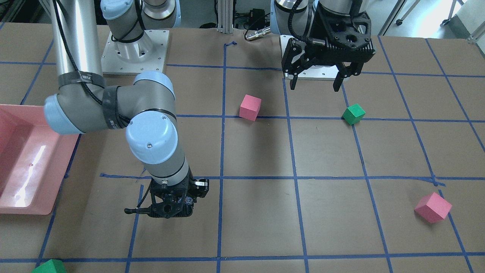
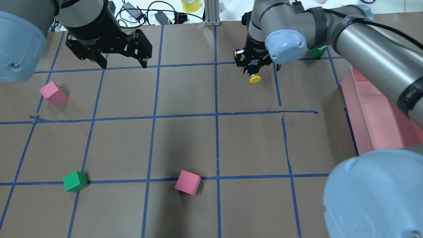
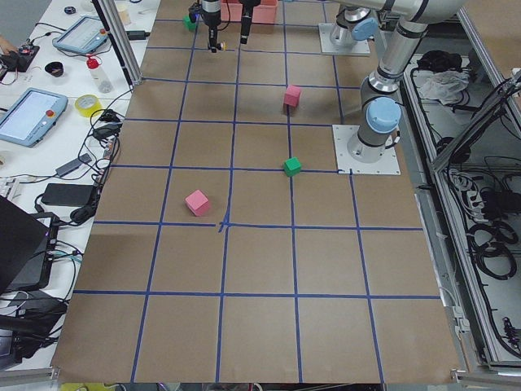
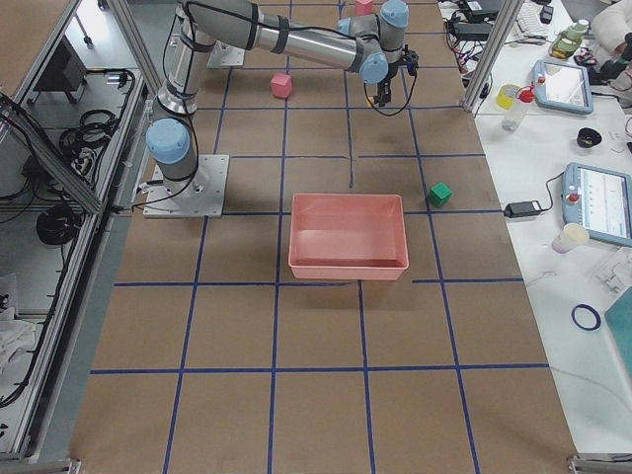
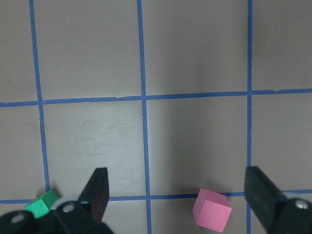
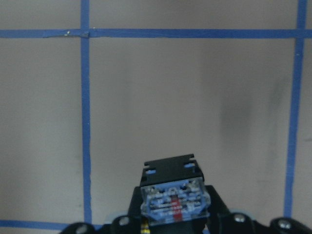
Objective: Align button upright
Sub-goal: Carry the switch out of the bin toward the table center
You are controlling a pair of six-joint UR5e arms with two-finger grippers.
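Observation:
The button shows in the overhead view as a round yellow cap (image 2: 254, 78) sticking out from my right gripper (image 2: 254, 70), which is shut on it over the far right-of-middle part of the table. In the right wrist view its whitish contact block (image 6: 174, 202) faces the camera between the jaws, and the cap is hidden behind it. In the front view the right gripper (image 1: 168, 207) points down and hides the button. My left gripper (image 2: 122, 62) is open and empty, held above the table; it also shows in the front view (image 1: 314, 81) and in its own wrist view (image 5: 178, 195).
A pink tray (image 2: 373, 115) stands at the table's right side. Pink cubes (image 2: 53, 93) (image 2: 187, 182) and green cubes (image 2: 75, 181) (image 2: 318, 51) lie scattered on the brown, blue-taped table. The far green cube sits just behind the right arm.

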